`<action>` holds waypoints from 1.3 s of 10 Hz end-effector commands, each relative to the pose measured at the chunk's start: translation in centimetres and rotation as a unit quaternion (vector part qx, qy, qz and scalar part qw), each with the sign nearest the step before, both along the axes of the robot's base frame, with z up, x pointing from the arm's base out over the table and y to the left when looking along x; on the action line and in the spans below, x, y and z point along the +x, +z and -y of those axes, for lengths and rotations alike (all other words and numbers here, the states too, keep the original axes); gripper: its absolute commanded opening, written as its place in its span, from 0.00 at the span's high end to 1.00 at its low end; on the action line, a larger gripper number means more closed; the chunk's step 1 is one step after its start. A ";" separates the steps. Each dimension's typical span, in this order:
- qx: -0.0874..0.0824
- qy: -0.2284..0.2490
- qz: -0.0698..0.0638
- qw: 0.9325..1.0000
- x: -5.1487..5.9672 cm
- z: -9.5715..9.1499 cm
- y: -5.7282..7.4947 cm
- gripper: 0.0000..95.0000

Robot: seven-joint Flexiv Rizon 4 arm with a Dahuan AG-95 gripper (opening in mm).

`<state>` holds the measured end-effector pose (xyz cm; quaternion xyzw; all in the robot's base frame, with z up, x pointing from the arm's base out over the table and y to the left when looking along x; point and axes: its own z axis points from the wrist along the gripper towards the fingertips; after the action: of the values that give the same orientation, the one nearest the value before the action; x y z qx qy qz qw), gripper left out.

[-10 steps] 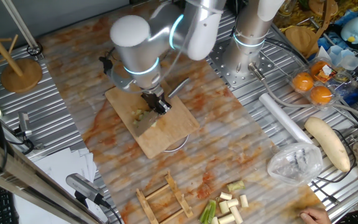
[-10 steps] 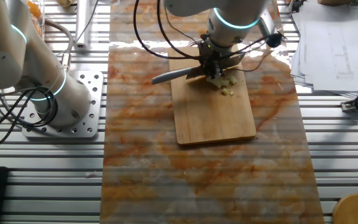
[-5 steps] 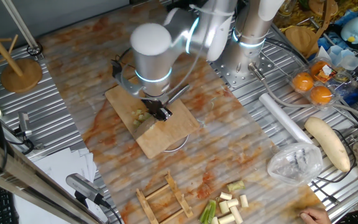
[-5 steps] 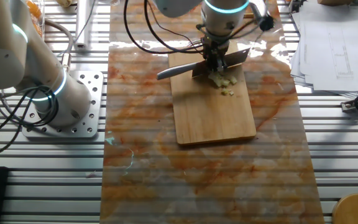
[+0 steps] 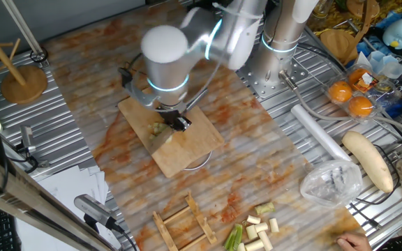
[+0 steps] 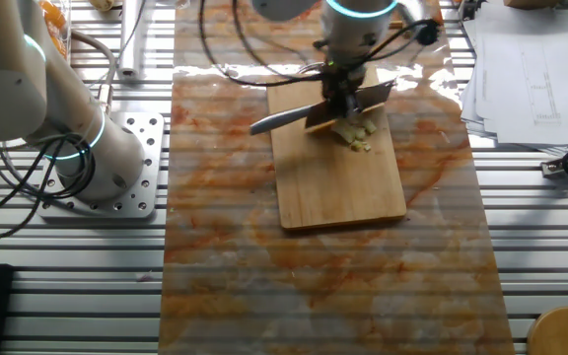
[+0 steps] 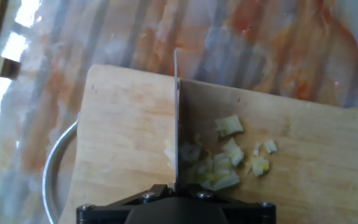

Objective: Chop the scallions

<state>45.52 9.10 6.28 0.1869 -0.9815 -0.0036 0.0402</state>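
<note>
One cutting board [image 6: 341, 177], one knife [image 6: 309, 113], three oranges [image 5: 350, 98], one white radish [image 5: 368, 160].

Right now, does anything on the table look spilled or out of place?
Mostly tidy. The cut scallion bits sit on the board beside the knife. One oddity: a pile of short-cut scallion segments lies off the board, near the table's edge by a wooden rack.

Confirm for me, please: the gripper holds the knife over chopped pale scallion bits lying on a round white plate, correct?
Not quite. The gripper does hold the knife over the chopped pale scallion bits, but they lie on a rectangular wooden cutting board, as the hand view shows.
</note>
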 end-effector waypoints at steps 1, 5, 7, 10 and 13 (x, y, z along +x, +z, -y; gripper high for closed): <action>0.034 -0.028 -0.037 0.998 -0.7 0.8 1.2 1.00; 0.034 -0.006 -0.028 0.999 -0.7 3.2 0.8 1.00; 0.033 -0.002 -0.024 0.999 -0.3 3.9 0.0 1.00; 0.039 -0.002 -0.014 0.999 0.2 4.2 -1.3 1.00; 0.040 -0.023 0.006 0.999 0.5 2.4 -3.3 1.00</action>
<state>45.95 6.29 3.95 0.1686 -0.9844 -0.0407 0.0285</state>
